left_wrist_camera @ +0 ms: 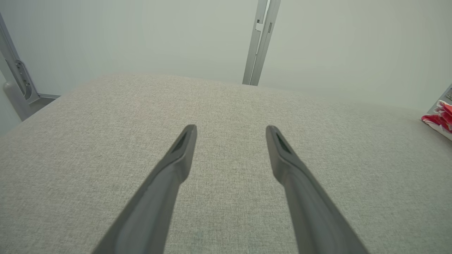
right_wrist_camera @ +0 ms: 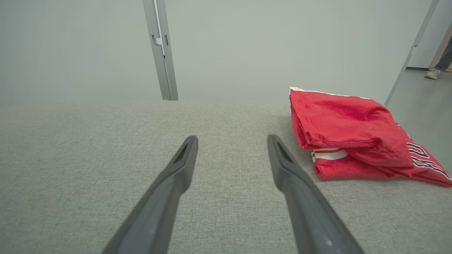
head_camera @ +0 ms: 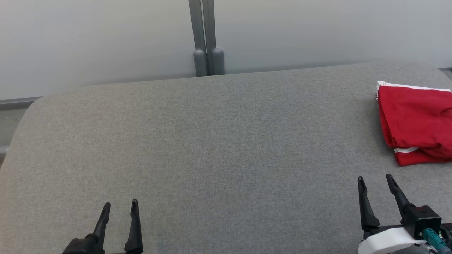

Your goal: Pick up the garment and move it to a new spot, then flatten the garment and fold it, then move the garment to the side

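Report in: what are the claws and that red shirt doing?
Left gripper open, empty. Right gripper open, empty. Garment folded, lying right side of grey surface. Nothing blocking the way to it.

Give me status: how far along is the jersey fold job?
Done, by the look of it: the red sports jersey with white stripe trim lies folded at the right edge of the grey fabric surface. In hand: nothing; left hand and right hand are open and empty. Left: apparently nothing, though the fold is loose.
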Available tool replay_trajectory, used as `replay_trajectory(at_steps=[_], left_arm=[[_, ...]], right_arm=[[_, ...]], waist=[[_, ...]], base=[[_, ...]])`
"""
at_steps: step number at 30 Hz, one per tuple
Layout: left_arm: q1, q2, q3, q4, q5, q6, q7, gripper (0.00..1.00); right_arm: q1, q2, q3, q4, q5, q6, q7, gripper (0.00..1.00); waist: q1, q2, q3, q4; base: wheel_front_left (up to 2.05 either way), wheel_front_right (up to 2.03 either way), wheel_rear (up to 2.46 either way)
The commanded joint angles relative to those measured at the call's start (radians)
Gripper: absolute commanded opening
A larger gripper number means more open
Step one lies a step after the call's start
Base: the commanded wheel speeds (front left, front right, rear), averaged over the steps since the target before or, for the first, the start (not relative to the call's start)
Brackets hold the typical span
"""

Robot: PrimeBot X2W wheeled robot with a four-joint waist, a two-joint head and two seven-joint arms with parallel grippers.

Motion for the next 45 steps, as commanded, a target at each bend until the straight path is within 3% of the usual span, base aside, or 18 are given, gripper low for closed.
replay_trajectory(at_steps=[1, 7, 8, 13, 45], left_arm=[[-0.003, 0.003, -0.001, -0.002, -0.007, -0.001, -0.003, 1.0], [-0.008, 0.003, -0.007, -0.003, -0.003, -0.002, -0.003, 1.0], [-0.001, 0.0, -0.008, 0.0, 0.004, 0.0, 0.0, 0.0], [0.001, -0.003, -0.013, 0.038, -0.008, 0.0, 0.009, 0.0], [-0.096, 0.008, 0.042, 0.051, -0.531, -0.015, 0.141, 0.0]], right_arm=[[0.005, 0.0, 0.002, -0.005, -0.002, -0.001, -0.004, 1.0], [0.005, 0.0, 0.004, -0.004, 0.0, -0.001, -0.004, 1.0], [0.0, 0.001, 0.004, 0.001, 0.0, 0.0, 0.0, 0.0], [0.006, 0.01, 0.004, 0.042, 0.015, 0.0, 0.006, 0.0], [-0.083, 0.006, -0.01, 0.079, 0.614, 0.0, 0.148, 0.0]], waist=[[0.0, 0.0, 0.0, 0.0], [0.0, 0.0, 0.0, -0.006], [0.0, 0.0, 0.0, -0.006], [0.0, 0.0, 0.0, -0.006], [0.0, 0.0, 0.0, -0.004]], base=[[0.0, 0.0, 0.0], [0.0, 0.0, 0.0], [0.0, 0.0, 0.0], [0.0, 0.0, 0.0], [0.0, 0.0, 0.0]])
